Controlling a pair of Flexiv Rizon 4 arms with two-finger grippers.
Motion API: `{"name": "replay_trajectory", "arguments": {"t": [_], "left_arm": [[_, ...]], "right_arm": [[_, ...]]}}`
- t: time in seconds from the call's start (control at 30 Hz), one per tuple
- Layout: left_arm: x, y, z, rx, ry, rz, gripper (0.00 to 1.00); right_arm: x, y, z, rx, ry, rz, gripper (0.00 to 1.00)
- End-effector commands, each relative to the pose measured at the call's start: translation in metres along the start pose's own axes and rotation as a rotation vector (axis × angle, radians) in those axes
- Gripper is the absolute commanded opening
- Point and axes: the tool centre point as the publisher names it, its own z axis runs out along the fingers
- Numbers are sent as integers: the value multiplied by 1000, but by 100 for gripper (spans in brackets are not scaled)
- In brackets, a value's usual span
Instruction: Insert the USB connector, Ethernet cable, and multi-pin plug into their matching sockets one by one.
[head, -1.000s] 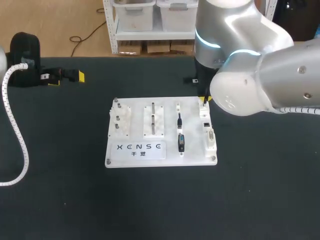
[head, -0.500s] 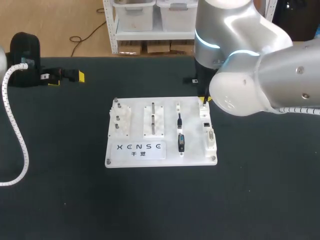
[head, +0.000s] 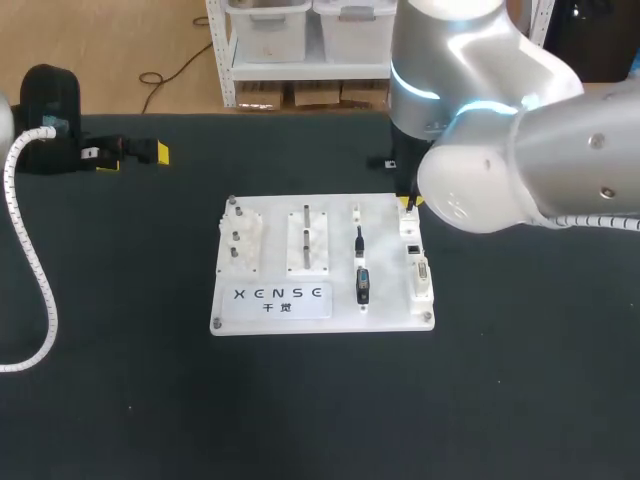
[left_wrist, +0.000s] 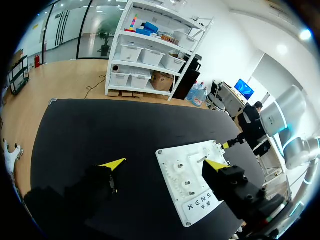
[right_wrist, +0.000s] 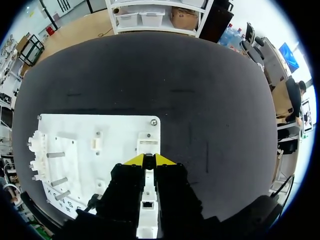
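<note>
A white board (head: 275, 310) lies mid-table. On it rest a black Ethernet cable (head: 359, 240) and, just in front, a black multi-pin plug (head: 362, 285). A white socket strip (head: 418, 270) runs along the board's right edge. My right gripper (head: 409, 203) hangs over the strip's far end; in the right wrist view the gripper (right_wrist: 148, 160) is shut on a thin dark USB connector, right above the white socket block (right_wrist: 148, 145). My left gripper (head: 135, 152) stays at the far left, open and empty (left_wrist: 165, 164), well away from the board (left_wrist: 195, 175).
A peg fixture (head: 240, 235) and a slotted fixture (head: 307, 240) stand on the board's left and middle. My left arm's white coiled cable (head: 35, 260) curves down the table's left side. Black mat surrounds the board.
</note>
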Motion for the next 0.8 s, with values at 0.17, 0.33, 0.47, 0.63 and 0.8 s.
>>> {"name": "replay_trajectory", "arguments": {"t": [0.17, 0.33, 0.47, 0.63, 0.8], "left_arm": [[0, 0, 0, 0, 0, 0, 100], [0, 0, 0, 0, 0, 0, 100], [0, 0, 0, 0, 0, 0, 100], [0, 0, 0, 0, 0, 0, 100], [0, 0, 0, 0, 0, 0, 100]], "right_arm": [[-2, 0, 11, 4, 23, 0, 0], [-2, -1, 12, 3, 10, -14, 0], [-5, 1, -1, 3, -31, -35, 46], [-8, 5, -27, -7, -82, -53, 100], [-2, 20, -56, -41, -132, -93, 100]]}}
